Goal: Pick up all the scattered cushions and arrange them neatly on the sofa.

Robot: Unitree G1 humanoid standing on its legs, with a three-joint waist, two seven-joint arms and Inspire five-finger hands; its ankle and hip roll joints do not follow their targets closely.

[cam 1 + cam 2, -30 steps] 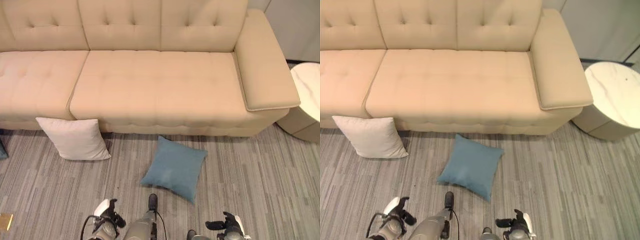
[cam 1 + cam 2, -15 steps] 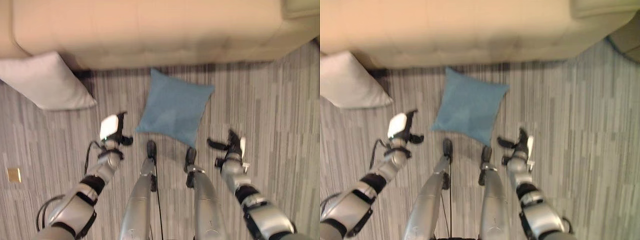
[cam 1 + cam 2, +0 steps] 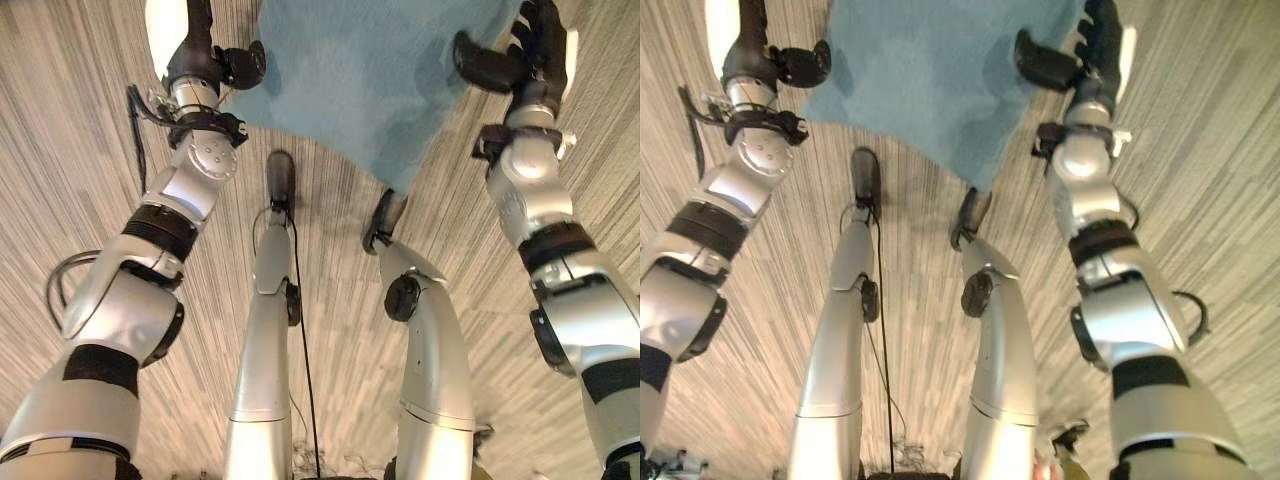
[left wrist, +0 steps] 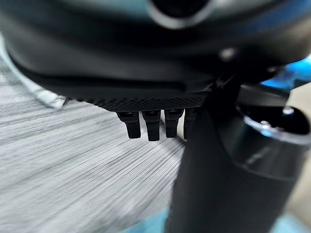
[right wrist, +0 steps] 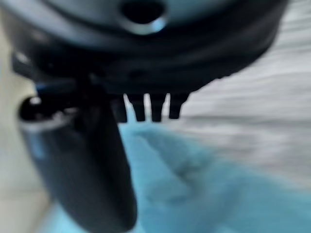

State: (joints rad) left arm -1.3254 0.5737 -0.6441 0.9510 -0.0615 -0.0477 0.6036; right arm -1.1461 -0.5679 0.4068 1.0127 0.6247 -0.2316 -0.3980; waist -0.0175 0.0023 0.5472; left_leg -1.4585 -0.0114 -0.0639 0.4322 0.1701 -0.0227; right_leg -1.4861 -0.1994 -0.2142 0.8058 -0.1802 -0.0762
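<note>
A blue cushion (image 3: 360, 80) lies flat on the striped grey floor, straight ahead of me. My left hand (image 3: 198, 52) is at its left edge, fingers straight and thumb pointing toward the cloth. My right hand (image 3: 530, 55) is at its right edge, open too, with its thumb over the cushion's border. Neither hand has closed on the cushion. In the right wrist view the blue cushion (image 5: 194, 184) lies just past the straight fingers (image 5: 146, 109). The left wrist view shows straight fingers (image 4: 150, 126) over the floor, with a pale edge, perhaps the white cushion (image 4: 46, 94), beyond.
Striped grey floor (image 3: 70, 200) surrounds the cushion on all sides. A beige strip of the sofa front (image 5: 14, 160) appears in the right wrist view, beyond the blue cushion.
The camera has tipped far downward, so sofa and white cushion left the eye views. Both hands reached forward and now flank the blue cushion's sides instead of hanging short of it.
</note>
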